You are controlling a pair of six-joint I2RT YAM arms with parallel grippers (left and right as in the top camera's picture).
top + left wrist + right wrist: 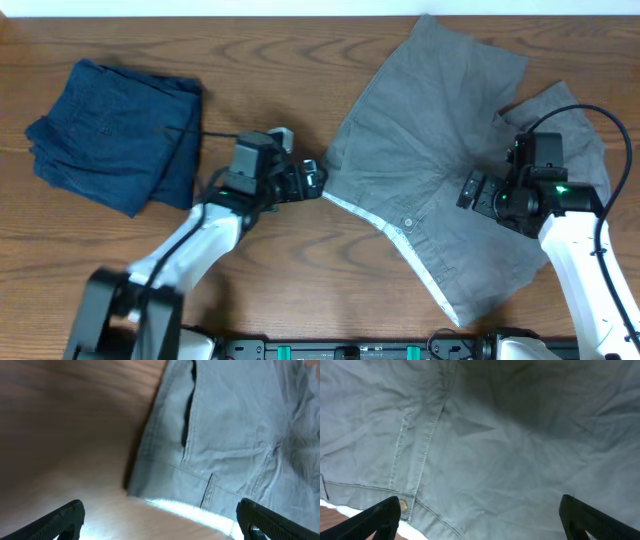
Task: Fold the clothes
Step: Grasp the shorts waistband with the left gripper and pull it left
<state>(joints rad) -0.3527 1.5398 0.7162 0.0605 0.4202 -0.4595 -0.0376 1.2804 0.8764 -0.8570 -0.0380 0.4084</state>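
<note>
Nearest, the right gripper (472, 190) hangs over the shorts (440, 130), above the fly by the button (403, 505). Its fingers are spread wide and hold nothing. The left gripper (312, 180) sits just beside the shorts' left waist corner, also wide apart and empty. The shorts lie flat and wrinkled on the table (280, 60), with the waistband (390, 225) toward the robot and the legs away. A navy garment (115, 135) lies folded, well left of the shorts.

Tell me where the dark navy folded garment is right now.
Overhead, the dark navy folded garment lies at the wooden table's left end, left of the left claw, apart from the light grey cotton shorts.
</note>
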